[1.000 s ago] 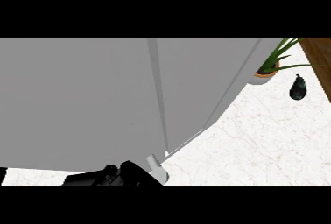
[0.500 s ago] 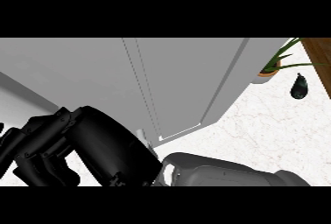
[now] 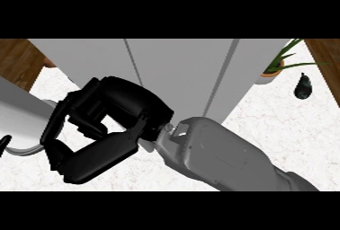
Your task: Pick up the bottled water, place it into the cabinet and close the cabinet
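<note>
Hovering over the white bench [image 3: 279, 134], my right hand [image 3: 116, 114] sits left of centre, just in front of the grey cabinet [image 3: 179, 67] that stands along the bench's far edge. Forearm [image 3: 219, 155] comes in from the lower right corner. Fingers [image 3: 63, 134] curled down and round toward the thumb [image 3: 100, 157], making a loop; bare bench shows through the gap, nothing seen inside the curl. Back of the hand overlaps the lower part of the cabinet front, near the seam between its two doors; contact or not, cannot tell. One door is not yet flush, still partly open. Bottled water: not to be made out anywhere; whether it stands behind the doors I cannot tell. Far right corner of the bench: a potted plant [image 3: 275, 72] just beside the cabinet's side, and a small dark object [image 3: 302, 86] near it, apart from the pot. Wooden floor [image 3: 20, 58] shows past the bench's far left corner.
</note>
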